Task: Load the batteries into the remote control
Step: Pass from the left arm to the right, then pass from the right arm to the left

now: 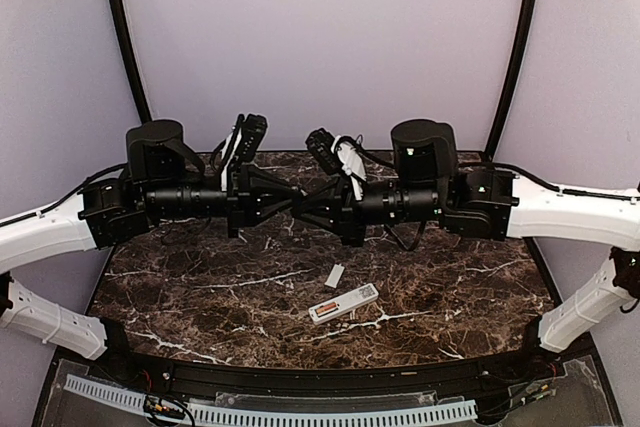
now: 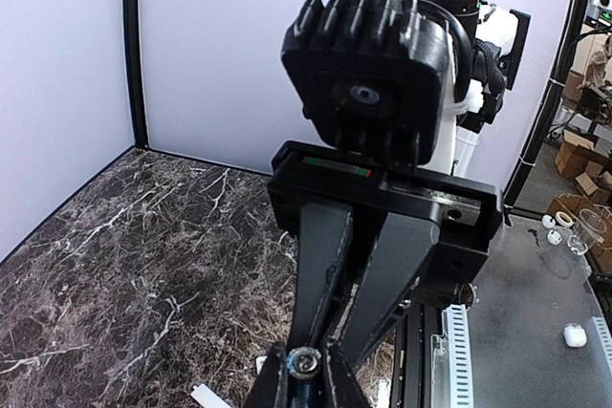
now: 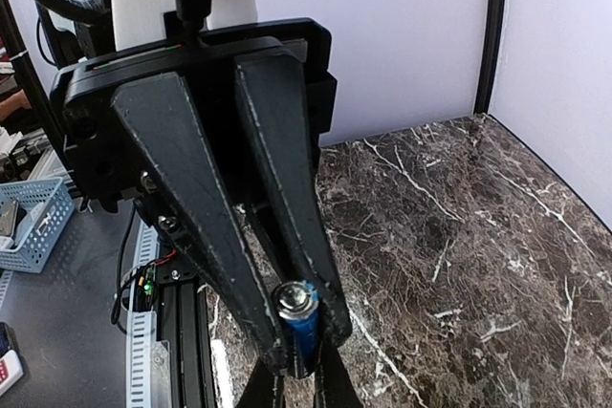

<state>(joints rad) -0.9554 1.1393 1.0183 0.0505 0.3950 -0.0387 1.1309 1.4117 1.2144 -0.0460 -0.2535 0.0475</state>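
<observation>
Both arms meet tip to tip, high over the middle of the table. The blue battery (image 3: 303, 330) stands upright between them, its metal end up; it also shows in the left wrist view (image 2: 306, 363). My left gripper (image 2: 306, 375) is shut on it, and its long fingers (image 3: 196, 198) flank it in the right wrist view. My right gripper (image 3: 304, 391) closes on the battery's lower part. The white remote control (image 1: 345, 302) lies back up on the table below, with the orange battery (image 1: 322, 310) in its open compartment.
A small flat white cover piece (image 1: 334, 275) lies just behind the remote. The marble table (image 1: 200, 297) is ringed by lilac walls. A white slotted cable rail (image 1: 270, 412) runs along the front edge. A blue basket (image 3: 33, 222) sits off the table.
</observation>
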